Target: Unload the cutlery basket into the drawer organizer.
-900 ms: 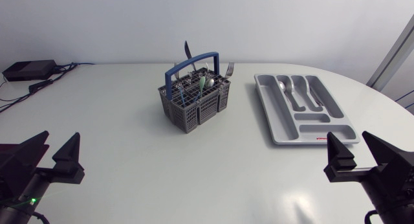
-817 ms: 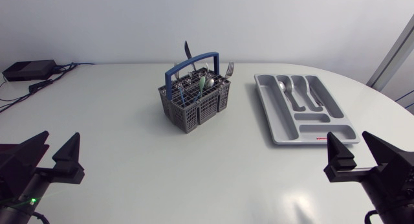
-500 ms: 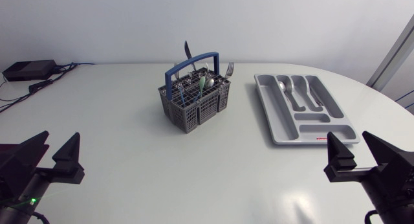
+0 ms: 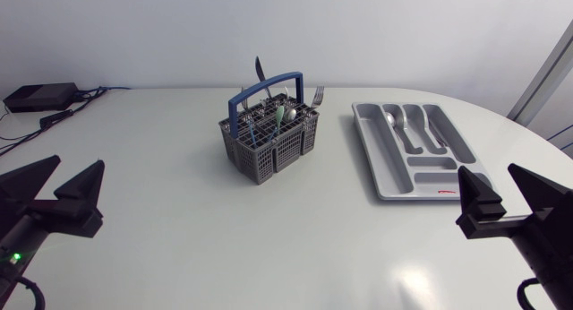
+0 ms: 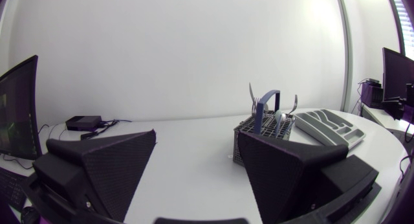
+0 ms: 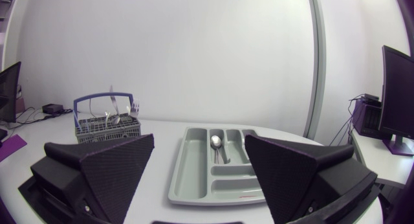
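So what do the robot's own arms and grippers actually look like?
Both are matte black. The left gripper and right gripper each end in two broad, wedge-shaped fingers tapering to points, with finely textured faces. A small green light glows on the left arm, which is black too.

A white desk (image 4: 179, 225) carries a grey cutlery basket (image 4: 270, 147) near its middle, towards the far side, with a blue handle (image 4: 266, 87) arching over it. Cutlery stands upright in it: a dark knife blade (image 4: 260, 70) pokes highest at the back, and a fork (image 4: 318, 96) rises at the right corner. To the right, apart from the basket, lies the grey drawer organizer (image 4: 430, 179), with a spoon (image 4: 391, 118) and some other cutlery in its far compartments. At the near left the left gripper (image 4: 79, 165) hovers with fingers spread wide. The right gripper (image 4: 489, 171) does likewise at the near right, just by the organizer's near corner. A black box (image 4: 40, 97) sits at the far left.
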